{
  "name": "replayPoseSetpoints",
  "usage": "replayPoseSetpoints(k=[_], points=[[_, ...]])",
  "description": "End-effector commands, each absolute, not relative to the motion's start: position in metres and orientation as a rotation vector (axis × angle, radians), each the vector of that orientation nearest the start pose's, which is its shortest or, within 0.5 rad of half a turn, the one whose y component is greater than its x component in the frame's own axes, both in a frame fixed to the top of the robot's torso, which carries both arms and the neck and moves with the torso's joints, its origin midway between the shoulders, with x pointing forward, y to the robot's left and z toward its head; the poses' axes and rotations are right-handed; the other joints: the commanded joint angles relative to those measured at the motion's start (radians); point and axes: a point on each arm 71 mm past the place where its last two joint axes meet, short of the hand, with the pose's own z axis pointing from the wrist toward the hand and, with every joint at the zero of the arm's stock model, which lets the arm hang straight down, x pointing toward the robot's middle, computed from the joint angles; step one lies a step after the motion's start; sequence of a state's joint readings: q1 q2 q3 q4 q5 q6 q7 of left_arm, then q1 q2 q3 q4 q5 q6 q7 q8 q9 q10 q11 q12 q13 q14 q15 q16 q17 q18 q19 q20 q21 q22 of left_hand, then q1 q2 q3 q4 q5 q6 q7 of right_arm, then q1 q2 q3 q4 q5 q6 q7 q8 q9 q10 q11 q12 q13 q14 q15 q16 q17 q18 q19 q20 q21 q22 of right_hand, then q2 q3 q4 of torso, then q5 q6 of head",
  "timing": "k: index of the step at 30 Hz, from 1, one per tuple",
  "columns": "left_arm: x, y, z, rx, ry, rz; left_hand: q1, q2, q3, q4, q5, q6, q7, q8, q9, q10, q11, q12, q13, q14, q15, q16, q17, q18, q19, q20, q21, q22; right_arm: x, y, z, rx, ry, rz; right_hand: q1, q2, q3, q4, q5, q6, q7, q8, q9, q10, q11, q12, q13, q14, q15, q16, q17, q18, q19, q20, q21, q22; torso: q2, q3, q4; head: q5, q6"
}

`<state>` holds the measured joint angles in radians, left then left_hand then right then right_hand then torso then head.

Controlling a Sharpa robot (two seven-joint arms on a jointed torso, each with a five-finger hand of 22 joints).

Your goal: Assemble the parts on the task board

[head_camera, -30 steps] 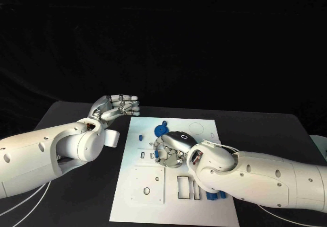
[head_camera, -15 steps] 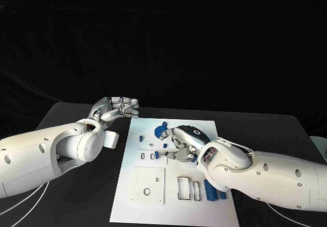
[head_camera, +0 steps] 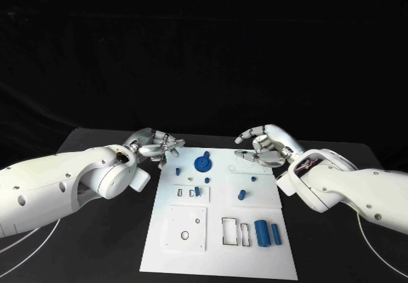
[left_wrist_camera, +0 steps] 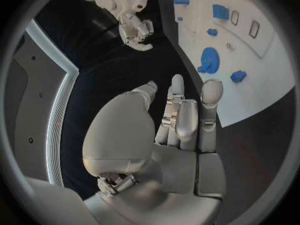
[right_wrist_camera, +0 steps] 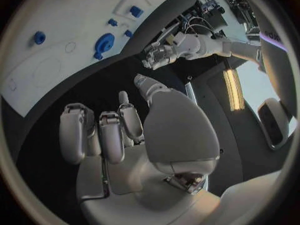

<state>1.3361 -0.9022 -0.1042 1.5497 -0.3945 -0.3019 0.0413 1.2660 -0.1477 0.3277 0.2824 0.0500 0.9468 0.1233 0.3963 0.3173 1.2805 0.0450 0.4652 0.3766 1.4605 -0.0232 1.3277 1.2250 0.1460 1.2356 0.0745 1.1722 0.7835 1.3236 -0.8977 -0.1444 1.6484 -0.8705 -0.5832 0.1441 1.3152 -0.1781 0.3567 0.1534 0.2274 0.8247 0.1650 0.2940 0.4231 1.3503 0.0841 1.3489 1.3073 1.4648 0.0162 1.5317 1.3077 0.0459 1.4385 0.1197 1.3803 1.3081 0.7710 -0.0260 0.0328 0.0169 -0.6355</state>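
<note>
The white task board [head_camera: 191,253] lies in the middle of the black table. A blue round disc [head_camera: 202,163] sits near its far edge, with several small blue parts around it, such as one [head_camera: 242,193] mid-board. Two blue cylinders [head_camera: 262,234] lie beside the rectangular slots [head_camera: 236,232]. My left hand [head_camera: 157,144] hovers at the board's far left corner, fingers apart and holding nothing. My right hand [head_camera: 263,144] is raised over the far right corner, fingers loosely curved and nothing in them. The wrist views show the left hand [left_wrist_camera: 181,115] and the right hand [right_wrist_camera: 112,130] bare, and the disc [left_wrist_camera: 209,60] [right_wrist_camera: 104,41].
A square white plate with a hole [head_camera: 187,228] sits on the board's near left part. Black table [head_camera: 94,247] surrounds the board on both sides. My two white forearms reach in from the left [head_camera: 59,188] and the right [head_camera: 357,188].
My right hand has lifted off the middle of the board and drawn back to its far right corner, uncovering the small parts and the cylinders. My left hand's fingers have drawn in.
</note>
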Motion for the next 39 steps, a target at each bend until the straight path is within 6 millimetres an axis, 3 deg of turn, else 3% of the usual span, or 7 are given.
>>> replayPoseSetpoints(k=[1,3,4,5,9,31,39], points=[[0.493,0.219,-0.161,-0.603,1.99,-0.971,-0.063,0.018,-0.009,0.005,0.004,-0.029,-0.01,0.066,0.06,-0.066,-0.016,0.193,0.16,0.05,-0.01,0.099,0.13,-0.028,0.053,-0.012,0.089,0.13,0.475,-0.212,-0.138,0.416,1.457,1.124,-0.004,0.0,0.007,0.002,0.007,0.008,0.002,0.005,-0.002,-0.002,-0.002,-0.004,0.011,0.075,-0.007,-0.004,0.135,0.008,-0.003,-0.003,-0.003,0.111,-0.012,0.004,-0.0006,0.002,-0.007],[0.492,0.215,-0.162,-0.563,2.047,-0.92,-0.085,0.025,-0.01,0.008,0.004,-0.049,-0.011,0.1,0.091,-0.097,-0.014,0.312,0.269,0.059,-0.01,0.125,0.169,-0.033,0.07,-0.012,0.114,0.172,0.477,-0.219,-0.137,0.431,1.452,1.112,-0.005,0.0,0.007,0.002,0.007,0.008,0.002,0.005,-0.002,-0.002,-0.002,-0.004,0.011,0.075,-0.007,-0.004,0.136,0.008,-0.002,-0.003,-0.003,0.111,-0.013,0.0051,-0.0014,0.004,-0.007],[0.491,0.213,-0.163,-0.538,2.079,-0.889,-0.1,0.024,-0.016,0.006,0.002,-0.05,-0.021,0.133,0.117,-0.052,-0.019,0.469,0.427,0.076,-0.018,0.163,0.222,-0.046,0.11,-0.016,0.154,0.246,0.479,-0.223,-0.136,0.439,1.45,1.106,-0.005,0.0,0.007,0.002,0.007,0.008,0.002,0.005,-0.002,-0.002,-0.002,-0.004,0.011,0.075,-0.007,-0.004,0.136,0.008,-0.002,-0.003,-0.003,0.111,-0.014,0.0055,-0.0016,0.005,-0.009],[0.491,0.209,-0.164,-0.495,2.128,-0.834,-0.118,0.027,-0.021,0.008,0.001,-0.058,-0.025,0.16,0.14,-0.05,-0.02,0.541,0.498,0.082,-0.021,0.178,0.244,-0.053,0.131,-0.02,0.174,0.283,0.481,-0.23,-0.134,0.449,1.445,1.094,-0.007,-0.002,0.008,0.003,0.008,0.009,0.001,0.006,-0.002,-0.002,-0.002,-0.004,0.01,0.075,-0.007,-0.004,0.135,0.008,-0.002,-0.004,-0.003,0.111,-0.015,0.0062,-0.0015,0.003,-0.011],[0.492,0.2,-0.162,-0.4,2.201,-0.727,-0.15,0.033,-0.041,0.01,0.001,-0.068,-0.036,0.212,0.187,-0.01,-0.03,0.673,0.638,0.094,-0.029,0.207,0.286,-0.071,0.186,-0.031,0.224,0.384,0.484,-0.24,-0.132,0.465,1.439,1.074,-0.007,-0.002,0.008,0.003,0.009,0.009,0.001,0.006,-0.002,-0.002,-0.002,-0.004,0.01,0.075,-0.007,-0.004,0.135,0.007,-0.001,-0.004,-0.002,0.112,-0.019,0.0088,-0.0019,0.007,-0.014],[0.502,0.156,-0.16,-0.106,2.298,-0.515,-0.206,0.049,-0.081,0.012,0.002,-0.091,-0.042,0.259,0.245,0.0,-0.037,0.733,0.703,0.103,-0.034,0.229,0.322,-0.086,0.226,-0.038,0.259,0.466,0.493,-0.253,-0.13,0.465,1.44,1.011,-0.011,-0.007,0.01,0.005,0.015,0.006,0.001,0.006,-0.003,-0.003,-0.003,-0.006,0.008,0.074,-0.008,-0.006,0.131,0.009,-0.004,-0.004,-0.007,0.108,-0.031,0.0237,-0.0004,0.016,-0.045],[0.503,0.154,-0.165,-0.097,2.314,-0.501,-0.212,0.053,-0.085,0.012,0.002,-0.092,-0.043,0.264,0.251,0.002,-0.038,0.739,0.708,0.105,-0.035,0.233,0.328,-0.089,0.23,-0.039,0.264,0.478,0.494,-0.253,-0.13,0.459,1.442,1.002,-0.014,-0.01,0.01,0.007,0.02,0.005,0.001,0.007,-0.004,-0.005,-0.003,-0.009,0.004,0.073,-0.008,-0.008,0.126,0.01,-0.006,-0.005,-0.012,0.105,-0.029,0.0204,0.0014,0.014,-0.047]])
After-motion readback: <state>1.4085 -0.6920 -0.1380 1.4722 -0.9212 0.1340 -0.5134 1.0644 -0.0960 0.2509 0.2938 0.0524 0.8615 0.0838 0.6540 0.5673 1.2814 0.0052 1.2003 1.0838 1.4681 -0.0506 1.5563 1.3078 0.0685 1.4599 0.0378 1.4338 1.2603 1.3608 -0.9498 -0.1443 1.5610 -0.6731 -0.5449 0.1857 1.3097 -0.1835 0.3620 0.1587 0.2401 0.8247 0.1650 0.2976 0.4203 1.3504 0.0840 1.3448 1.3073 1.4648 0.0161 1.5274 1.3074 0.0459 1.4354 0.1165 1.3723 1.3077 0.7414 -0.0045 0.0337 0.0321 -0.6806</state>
